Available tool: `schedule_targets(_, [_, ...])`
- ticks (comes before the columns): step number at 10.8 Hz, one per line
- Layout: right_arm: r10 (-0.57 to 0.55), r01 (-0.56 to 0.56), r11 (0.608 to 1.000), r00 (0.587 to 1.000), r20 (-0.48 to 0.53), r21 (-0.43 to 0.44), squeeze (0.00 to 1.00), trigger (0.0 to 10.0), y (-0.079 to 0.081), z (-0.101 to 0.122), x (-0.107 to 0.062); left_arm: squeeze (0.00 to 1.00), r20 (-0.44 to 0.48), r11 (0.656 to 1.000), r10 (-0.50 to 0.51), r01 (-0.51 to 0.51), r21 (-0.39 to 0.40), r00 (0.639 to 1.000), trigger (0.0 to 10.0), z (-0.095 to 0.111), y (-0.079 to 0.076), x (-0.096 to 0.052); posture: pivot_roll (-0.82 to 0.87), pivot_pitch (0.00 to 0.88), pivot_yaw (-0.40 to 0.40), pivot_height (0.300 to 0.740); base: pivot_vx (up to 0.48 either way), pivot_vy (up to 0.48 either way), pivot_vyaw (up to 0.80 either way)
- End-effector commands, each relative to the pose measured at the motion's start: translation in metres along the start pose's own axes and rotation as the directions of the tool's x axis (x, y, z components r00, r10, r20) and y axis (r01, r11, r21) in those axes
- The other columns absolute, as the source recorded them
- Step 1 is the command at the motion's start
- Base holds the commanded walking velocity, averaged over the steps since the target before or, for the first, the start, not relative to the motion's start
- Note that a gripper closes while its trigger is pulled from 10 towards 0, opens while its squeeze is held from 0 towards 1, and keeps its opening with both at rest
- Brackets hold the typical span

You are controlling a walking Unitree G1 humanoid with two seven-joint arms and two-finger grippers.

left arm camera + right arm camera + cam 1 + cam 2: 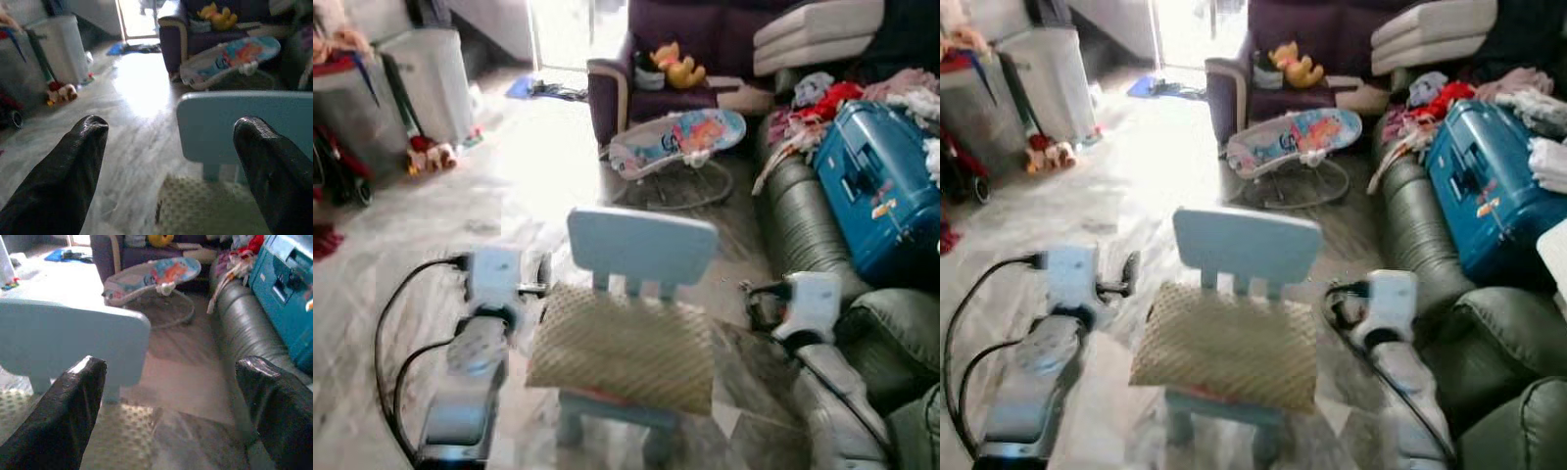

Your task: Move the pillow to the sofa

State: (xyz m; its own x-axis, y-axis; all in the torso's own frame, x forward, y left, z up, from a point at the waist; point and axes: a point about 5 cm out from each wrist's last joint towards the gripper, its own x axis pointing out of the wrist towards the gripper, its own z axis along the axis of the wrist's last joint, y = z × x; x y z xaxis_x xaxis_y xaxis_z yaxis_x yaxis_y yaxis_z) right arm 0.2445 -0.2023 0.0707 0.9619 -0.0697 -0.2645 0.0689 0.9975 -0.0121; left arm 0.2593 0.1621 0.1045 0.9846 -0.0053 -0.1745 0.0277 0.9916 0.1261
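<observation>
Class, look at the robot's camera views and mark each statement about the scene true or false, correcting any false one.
1. The pillow lies on the seat of the small light blue chair. True.
2. The left gripper is shut on the pillow. False: its jaws are open and hold nothing.
3. A blue suitcase rests on the grey-green sofa. True.
4. The yellow stuffed toy sits on the floor beside the chair. False: it sits on the dark purple armchair farther back.
5. The right gripper has its jaws open, on the sofa side of the chair. True.
</observation>
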Motion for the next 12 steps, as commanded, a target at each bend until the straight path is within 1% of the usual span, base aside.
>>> schedule_targets(1, [0.021, -0.021, 1.0, 1.0, 0.016, 0.006, 0.0, 10.0, 0.008, 0.004, 0.002, 0.0, -0.007, 0.999, 0.032, -0.032, 0.007, 0.999, 10.0, -0.002, 0.008, -0.001, -0.01, 0.0, -0.046, 0.74, 0.0, 0.0, 0.0])
schedule_targets(3, [0.022, -0.022, 1.0, 1.0, 0.016, 0.006, 0.0, 10.0, 0.008, 0.004, 0.002, 0.0, -0.019, 1.0, 0.028, -0.028, -0.003, 0.999, 10.0, -0.004, 0.006, -0.001, -0.01, 0.0, -0.049, 0.74, 0.0, 0.0, 0.0])
schedule_targets(4, [0.017, -0.017, 1.0, 1.0, 0.019, 0.008, 0.0, 10.0, 0.007, 0.005, 0.003, 0.0, -0.03, 1.0, 0.027, -0.027, 0.007, 0.999, 10.0, -0.005, 0.006, -0.001, 0.0, 0.0, -0.049, 0.74, 0.0, 0.0, 0.0])
schedule_targets(5, [0.009, -0.01, 1.0, 1.0, 0.018, 0.025, 0.0, 10.0, 0.007, 0.005, 0.002, 0.0, -0.035, 1.0, 0.018, -0.018, 0.005, 0.999, 10.0, -0.006, 0.006, -0.001, 0.0, 0.0, -0.048, 0.74, 0.0, 0.0, 0.0])
schedule_targets(6, [-0.015, 0.013, 0.997, 1.0, 0.026, 0.076, 0.0, 10.0, 0.006, 0.006, 0.001, 0.0, -0.048, 1.0, -0.009, 0.01, 0.016, 0.999, 10.0, -0.009, 0.004, -0.002, 0.0, 0.0, -0.046, 0.74, 0.0, 0.0, 0.0])
schedule_targets(8, [-0.014, 0.012, 0.998, 1.0, 0.021, 0.069, 0.0, 10.0, 0.008, 0.004, -0.002, 0.0, -0.049, 1.0, -0.008, 0.009, 0.021, 0.999, 10.0, -0.009, 0.004, -0.002, 0.0, 0.0, -0.043, 0.74, 0.0, 0.0, 0.0])
schedule_targets(9, [-0.017, 0.016, 0.997, 1.0, 0.016, 0.074, 0.0, 10.0, 0.007, 0.004, -0.001, 0.0, -0.048, 1.0, -0.007, 0.008, 0.018, 0.999, 10.0, -0.008, 0.005, -0.002, -0.01, 0.0, -0.041, 0.74, 0.0, 0.0, -0.8])
schedule_targets(11, [-0.013, 0.012, 0.997, 1.0, 0.013, 0.075, 0.0, 10.0, 0.007, 0.003, -0.003, 0.0, -0.068, 1.0, 0.005, -0.007, -0.03, 0.998, 10.0, -0.01, 0.006, -0.003, 0.0, 0.0, -0.045, 0.74, 0.0, 0.0, -0.8])
schedule_targets(12, [-0.012, 0.011, 0.997, 1.0, 0.014, 0.082, 0.0, 10.0, 0.008, 0.002, -0.004, 0.0, -0.072, 1.0, -0.004, 0.003, -0.014, 0.997, 10.0, -0.012, 0.006, -0.004, 0.0, 0.0, -0.045, 0.74, 0.0, 0.0, 0.0])
